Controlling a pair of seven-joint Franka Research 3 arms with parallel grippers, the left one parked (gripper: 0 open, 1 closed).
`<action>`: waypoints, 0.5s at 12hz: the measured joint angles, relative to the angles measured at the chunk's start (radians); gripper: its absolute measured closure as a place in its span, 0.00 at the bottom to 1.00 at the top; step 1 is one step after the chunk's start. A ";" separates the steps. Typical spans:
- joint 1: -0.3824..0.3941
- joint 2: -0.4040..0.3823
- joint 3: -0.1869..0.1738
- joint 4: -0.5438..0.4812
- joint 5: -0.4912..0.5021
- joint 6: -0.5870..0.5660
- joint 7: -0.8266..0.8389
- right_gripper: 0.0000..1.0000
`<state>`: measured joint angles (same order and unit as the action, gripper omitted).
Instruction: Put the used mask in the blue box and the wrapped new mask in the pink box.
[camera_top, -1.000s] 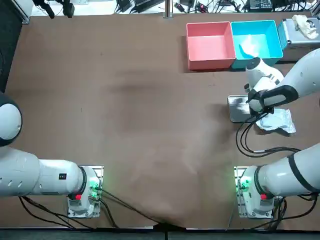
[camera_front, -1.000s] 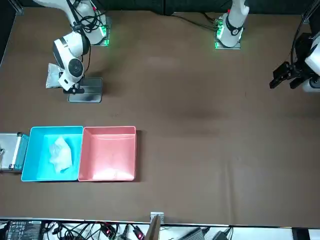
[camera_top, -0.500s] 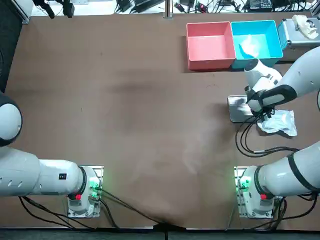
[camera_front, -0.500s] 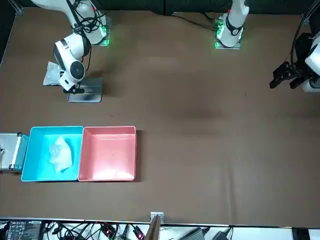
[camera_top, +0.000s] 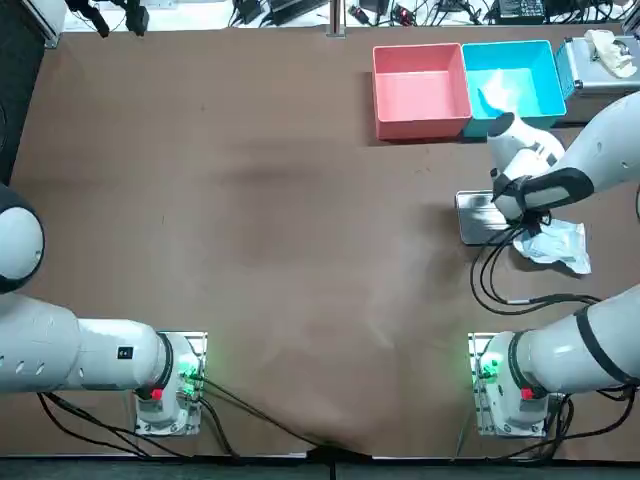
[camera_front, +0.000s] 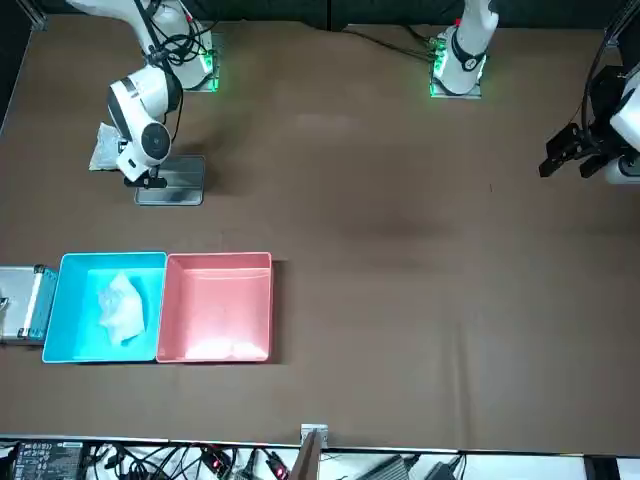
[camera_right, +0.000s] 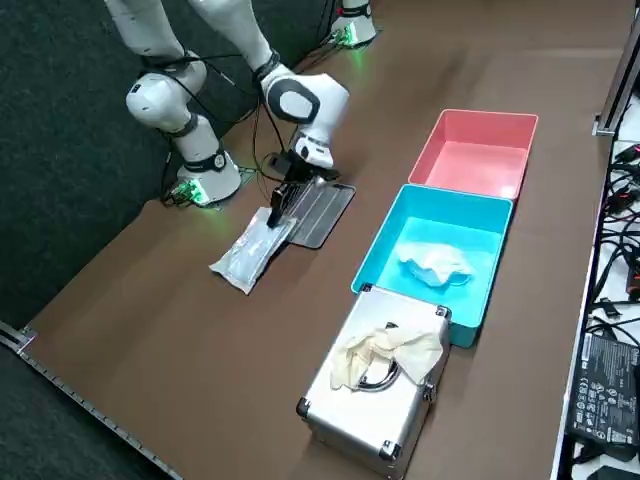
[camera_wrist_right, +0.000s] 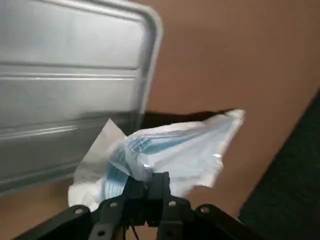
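The wrapped new mask (camera_wrist_right: 165, 152), a blue mask in a clear wrapper, is pinched at one edge by my right gripper (camera_wrist_right: 150, 186), which is shut on it. In the side view the wrapped mask (camera_right: 250, 250) slopes down from the gripper (camera_right: 281, 200) to the table. From above, the wrapped mask (camera_top: 556, 243) lies right of the gripper (camera_top: 527, 224). The used mask (camera_top: 497, 92) lies crumpled in the blue box (camera_top: 547, 70). The pink box (camera_top: 420, 122) beside it holds nothing.
A flat grey metal tray (camera_top: 476, 216) lies on the table right beside the gripper. A metal case (camera_right: 378, 400) with a pale glove on top stands next to the blue box. Cables (camera_top: 495, 280) trail from the right arm.
The right gripper and the wrapped mask have shifted only slightly back and forth beside the tray. The boxes and the used mask have not moved.
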<state>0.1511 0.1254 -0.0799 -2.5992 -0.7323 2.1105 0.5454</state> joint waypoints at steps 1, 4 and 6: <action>0.007 -0.018 0.004 0.014 0.000 -0.039 0.000 0.99; 0.061 -0.100 0.017 0.059 0.012 -0.182 0.000 0.99; 0.112 -0.168 0.021 0.096 0.064 -0.277 -0.012 0.99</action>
<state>0.2629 -0.0422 -0.0586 -2.5035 -0.6687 1.8337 0.5330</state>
